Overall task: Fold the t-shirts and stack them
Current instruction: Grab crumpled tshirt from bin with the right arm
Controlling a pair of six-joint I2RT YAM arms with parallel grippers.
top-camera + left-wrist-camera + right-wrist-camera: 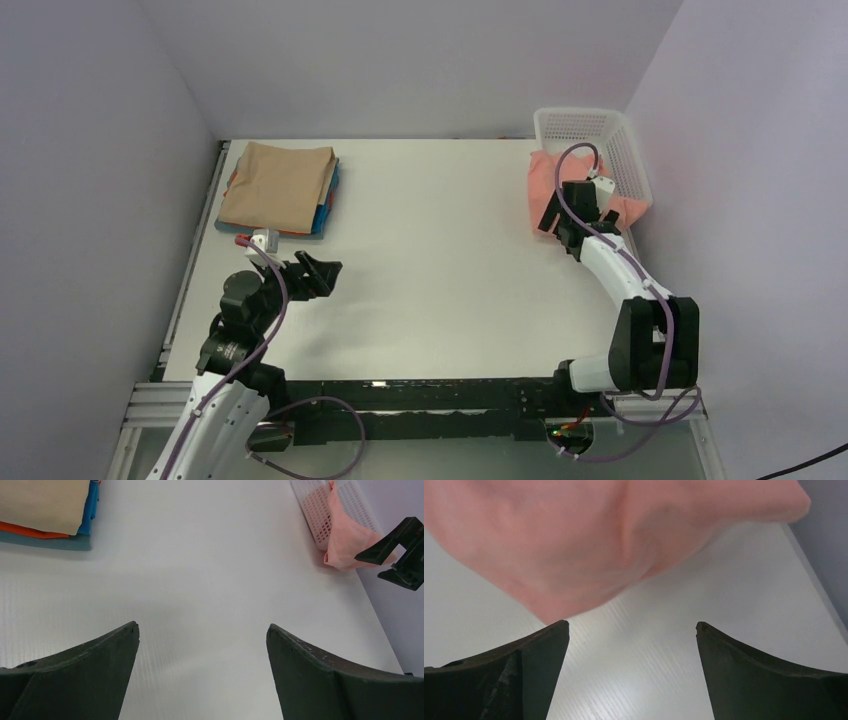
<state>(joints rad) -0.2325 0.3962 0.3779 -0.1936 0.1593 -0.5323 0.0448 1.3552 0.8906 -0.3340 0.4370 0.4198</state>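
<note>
On the white table [430, 260]: a stack of folded t-shirts [278, 185], tan uppermost, at the far-left corner; a white mesh basket [585, 115] at the far-right corner, a salmon-pink t-shirt [545, 180] spilling from it onto the tabletop.

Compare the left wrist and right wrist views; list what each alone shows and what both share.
Left wrist only: the folded stack, tan shirt on top, the white basket, the open left pincer. Right wrist only: the empty gap of the open right pincer, seen from inside. Both: the pink shirt, the white table, the right pincer.
</note>
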